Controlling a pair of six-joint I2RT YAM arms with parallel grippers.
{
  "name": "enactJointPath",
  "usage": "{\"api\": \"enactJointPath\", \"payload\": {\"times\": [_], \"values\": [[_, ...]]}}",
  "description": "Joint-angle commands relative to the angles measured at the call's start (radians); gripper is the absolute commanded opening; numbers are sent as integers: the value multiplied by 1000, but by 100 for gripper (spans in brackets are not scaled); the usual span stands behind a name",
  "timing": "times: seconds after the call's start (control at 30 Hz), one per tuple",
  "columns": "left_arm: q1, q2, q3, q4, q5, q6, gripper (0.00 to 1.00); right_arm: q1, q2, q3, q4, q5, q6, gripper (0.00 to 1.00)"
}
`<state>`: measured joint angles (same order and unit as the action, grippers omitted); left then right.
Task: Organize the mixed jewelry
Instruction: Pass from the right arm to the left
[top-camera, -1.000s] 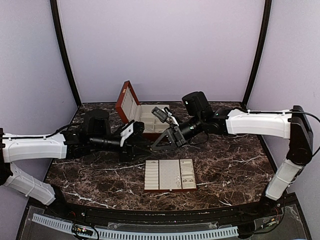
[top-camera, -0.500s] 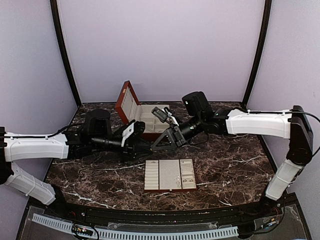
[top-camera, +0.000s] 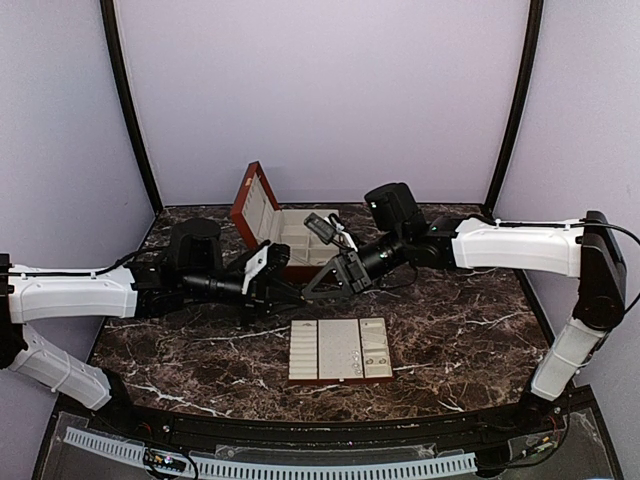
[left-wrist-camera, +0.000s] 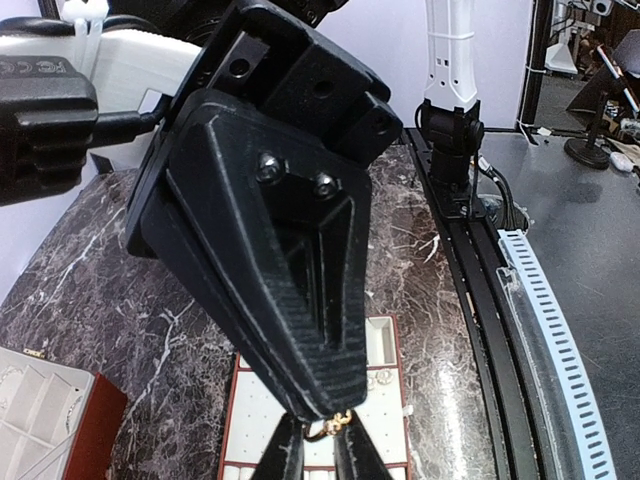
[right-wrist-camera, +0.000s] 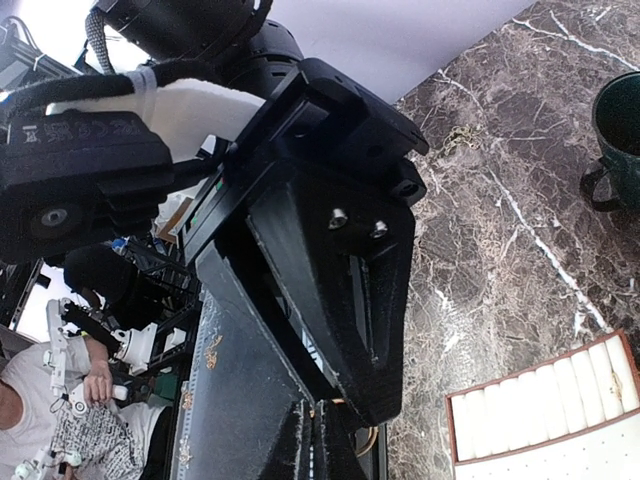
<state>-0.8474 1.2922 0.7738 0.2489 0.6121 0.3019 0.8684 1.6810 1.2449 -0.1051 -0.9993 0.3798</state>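
Gold-toned wire, thin, bent into a tiny loop: hangs in mid-air at the meeting point of both arms, above the bench, between the red-brown box and the slotted tray. Looks pinched at the very tip of the right tool, pressed fully together. Sits between the narrowed fingers of the left tool; cannot tell whether already bearing on the wire.

Reads as a handover from right to left. Close the left tool squarely across the wire, not on the loop's rounded edge, else likely to squirt out. Hold both wrists motionless until sure of the new grip. Only then release the right tool, slowly, and draw straight back along its own axis so as not to drag the piece. Work low over the tray if possible: probably bounces and rolls on hard stone, and hard to spot against busy veining.

Hard, slick metal against ribbed black printed plastic, wedge-shaped, tapering to a narrow tip. Dark brown polished marble with white veins underneath. Cream padded rolls and a flat dotted panel in the tray, framed in red-brown; looks soft enough to cushion a drop. Glossy dark green cup with a handle, well apart on the bench.
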Motion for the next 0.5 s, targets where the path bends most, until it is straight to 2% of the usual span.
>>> {"api": "enactJointPath", "payload": {"times": [0.0, 0.2, 0.47], "values": [[-7, -18, 19, 21, 21, -13, 10, -5, 3, -7, 18, 24, -2, 0], [-7, -24, 14, 23, 21, -26, 0, -6, 1, -16, 22, 42, -4, 0], [-6, -3, 19, 3, -23, -94, 0, -18, -19, -21, 28, 85, -2, 0]]}}
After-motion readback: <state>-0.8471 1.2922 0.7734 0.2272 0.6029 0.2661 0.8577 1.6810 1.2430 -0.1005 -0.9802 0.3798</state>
